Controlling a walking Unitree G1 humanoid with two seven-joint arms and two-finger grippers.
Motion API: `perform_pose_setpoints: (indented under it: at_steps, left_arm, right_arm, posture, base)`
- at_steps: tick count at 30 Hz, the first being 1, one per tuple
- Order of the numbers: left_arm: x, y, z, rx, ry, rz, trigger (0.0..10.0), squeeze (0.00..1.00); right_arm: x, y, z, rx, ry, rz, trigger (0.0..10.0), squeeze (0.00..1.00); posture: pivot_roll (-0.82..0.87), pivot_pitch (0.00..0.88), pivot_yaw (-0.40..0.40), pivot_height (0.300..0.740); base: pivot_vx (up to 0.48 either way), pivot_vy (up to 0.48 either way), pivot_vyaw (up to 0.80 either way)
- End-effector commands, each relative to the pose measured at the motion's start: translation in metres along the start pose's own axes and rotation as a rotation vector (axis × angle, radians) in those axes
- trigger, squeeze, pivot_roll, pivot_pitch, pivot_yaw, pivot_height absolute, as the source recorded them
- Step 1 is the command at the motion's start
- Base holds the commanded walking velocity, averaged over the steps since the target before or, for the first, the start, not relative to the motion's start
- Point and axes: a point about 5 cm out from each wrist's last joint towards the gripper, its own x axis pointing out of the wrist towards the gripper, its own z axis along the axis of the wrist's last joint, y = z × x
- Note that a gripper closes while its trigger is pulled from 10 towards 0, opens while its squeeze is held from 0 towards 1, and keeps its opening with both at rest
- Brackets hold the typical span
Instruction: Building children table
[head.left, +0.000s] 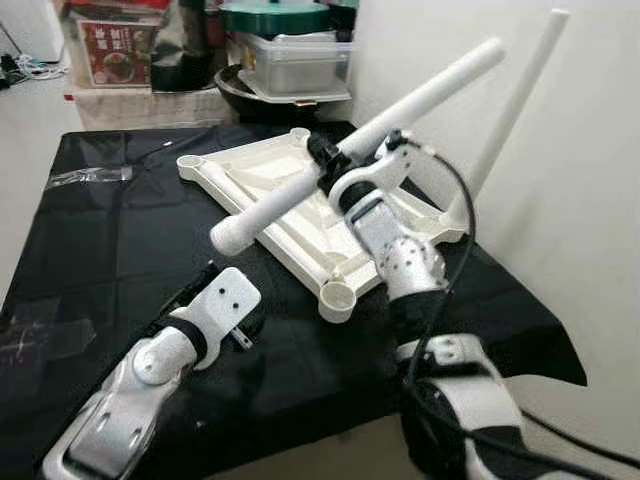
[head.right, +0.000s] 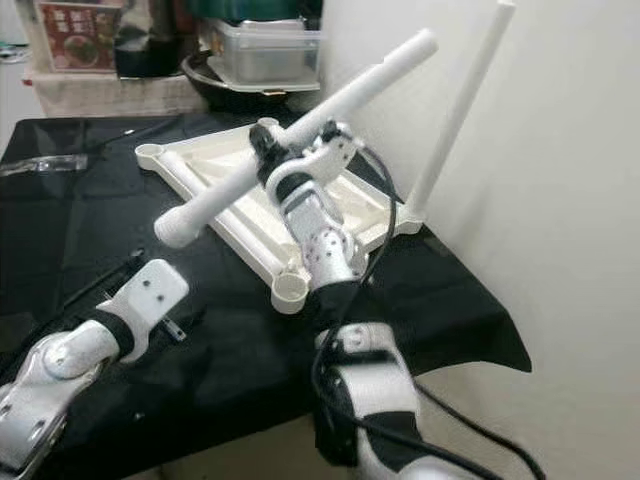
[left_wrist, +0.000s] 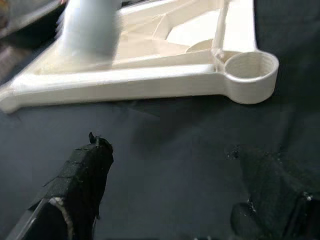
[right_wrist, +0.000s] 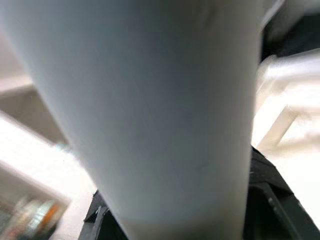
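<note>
Black cloth (head.left: 120, 250) over the worktop, with the cream tabletop (head.left: 270, 200) upside down toward its far right corner, ribs up, an open round socket at each corner. One leg (head.left: 510, 110) already upright in the far right socket, beside the wall. Near socket (head.left: 338, 298) empty, mouth up, close to the cloth's near right edge.

White leg (head.left: 360, 140) up in the air above the tabletop, clamped near mid-length by the right gripper (head.left: 325, 160). Long axis slanted: lower end (head.left: 232, 236) down and to the left, over the tabletop's near left edge; upper end up and to the right, toward the wall. Lower end just left of and above the near socket, not over it. Judged: to seat it, needs tipping upright and shifting right and toward the near edge, so that the low end drops straight into that socket. Right arm plainly the nearer, with the leg already in its grasp.

Left gripper (left_wrist: 165, 185) low over bare cloth, near side of the tabletop, fingers (left_wrist: 82, 175) spread, holding nothing; near socket ahead and to the right of it, well placed to steady the tabletop's edge if wanted.
</note>
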Motion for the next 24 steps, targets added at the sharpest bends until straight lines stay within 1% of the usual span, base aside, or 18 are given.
perform_pose_setpoints:
  at_steps: [1, 3, 5, 6, 7, 9, 10, 12, 13, 16, 17, 18, 19, 21, 22, 24]
  left_arm:
    - [-0.004, 0.003, 0.002, -0.030, -0.028, 0.005, 10.0, 0.00]
    - [-0.004, 0.003, 0.002, -0.030, -0.028, 0.005, 10.0, 0.00]
    - [-0.007, 0.001, -0.003, -0.038, -0.014, -0.004, 10.0, 0.00]
    - [-0.007, -0.001, -0.004, -0.043, -0.011, -0.013, 10.0, 0.00]
    - [-0.007, -0.001, -0.004, -0.043, -0.011, -0.013, 10.0, 0.00]
    - [-0.006, -0.004, -0.004, -0.051, -0.015, -0.022, 10.0, 0.00]
    - [-0.006, -0.005, -0.004, -0.061, -0.018, -0.027, 10.0, 0.00]
    - [-0.006, -0.005, -0.004, -0.061, -0.018, -0.027, 10.0, 0.00]
    - [-0.006, -0.006, -0.003, -0.070, -0.023, -0.035, 10.0, 0.00]
    - [-0.008, -0.008, -0.003, -0.087, -0.030, -0.050, 10.0, 0.00]
    - [-0.009, -0.008, -0.003, -0.092, -0.032, -0.055, 10.0, 0.00]
    - [-0.009, -0.008, -0.003, -0.092, -0.032, -0.055, 10.0, 0.00]
    - [-0.010, -0.008, -0.003, -0.102, -0.036, -0.060, 10.0, 0.00]
    - [-0.010, -0.008, -0.003, -0.102, -0.036, -0.060, 10.0, 0.00]
    - [-0.011, -0.007, -0.003, -0.108, -0.037, -0.062, 10.0, 0.00]
    - [-0.011, -0.008, -0.005, -0.119, -0.038, -0.064, 10.0, 0.00]
  right_arm:
    - [0.003, -0.001, 0.014, -0.020, -0.061, -0.025, 0.0, 0.00]
    - [0.003, -0.001, 0.014, -0.020, -0.061, -0.025, 0.0, 0.00]
    - [0.005, 0.002, 0.028, -0.093, -0.089, -0.006, 0.0, 0.00]
    - [0.006, 0.003, 0.030, -0.124, -0.091, 0.008, 0.5, 0.00]
    - [0.006, 0.003, 0.030, -0.124, -0.091, 0.008, 0.5, 0.00]
    - [0.006, 0.004, 0.031, -0.149, -0.090, 0.025, 1.0, 0.00]
    - [0.006, 0.003, 0.031, -0.157, -0.086, 0.032, 2.2, 0.00]
    - [0.006, 0.003, 0.031, -0.157, -0.086, 0.032, 2.2, 0.00]
    - [0.006, 0.003, 0.030, -0.154, -0.081, 0.035, 2.5, 0.00]
    - [0.008, 0.001, 0.028, -0.158, -0.077, 0.043, 2.8, 0.00]
    - [0.009, 0.001, 0.027, -0.159, -0.072, 0.051, 4.0, 0.00]
    - [0.009, 0.001, 0.027, -0.159, -0.072, 0.051, 4.0, 0.00]
    - [0.010, 0.001, 0.026, -0.178, -0.067, 0.060, 7.7, 0.00]
    - [0.010, 0.001, 0.026, -0.178, -0.067, 0.060, 7.7, 0.00]
    - [0.011, 0.001, 0.025, -0.204, -0.056, 0.077, 10.0, 0.00]
    - [0.012, 0.002, 0.025, -0.296, -0.042, 0.101, 10.0, 0.00]
  posture:
    - [0.15, 0.000, -0.128, 0.740]
    - [0.15, 0.000, -0.128, 0.740]
    - [0.14, 0.000, -0.126, 0.740]
    - [0.14, 0.000, -0.125, 0.740]
    - [0.14, 0.000, -0.125, 0.740]
    - [0.14, 0.000, -0.124, 0.740]
    - [0.13, 0.000, -0.124, 0.740]
    - [0.13, 0.000, -0.124, 0.740]
    - [0.13, 0.000, -0.123, 0.740]
    - [0.13, 0.000, -0.122, 0.740]
    - [0.13, 0.000, -0.122, 0.740]
    - [0.13, 0.000, -0.122, 0.740]
    - [0.13, 0.000, -0.122, 0.740]
    - [0.13, 0.000, -0.122, 0.740]
    - [0.13, 0.000, -0.123, 0.740]
    - [0.12, 0.000, -0.123, 0.740]
  base:
    - [0.000, 0.000, 0.00]
    - [0.000, 0.000, 0.00]
    - [0.000, 0.000, 0.00]
    - [0.000, 0.000, 0.00]
    - [0.000, 0.000, 0.00]
    - [0.000, 0.000, 0.00]
    - [0.000, 0.000, 0.00]
    - [0.000, 0.000, 0.00]
    - [0.000, 0.000, 0.00]
    - [0.000, 0.000, 0.00]
    - [0.000, 0.000, 0.00]
    - [0.000, 0.000, 0.00]
    - [0.000, 0.000, 0.00]
    - [0.000, 0.000, 0.00]
    - [0.000, 0.000, 0.00]
    - [0.000, 0.000, 0.00]
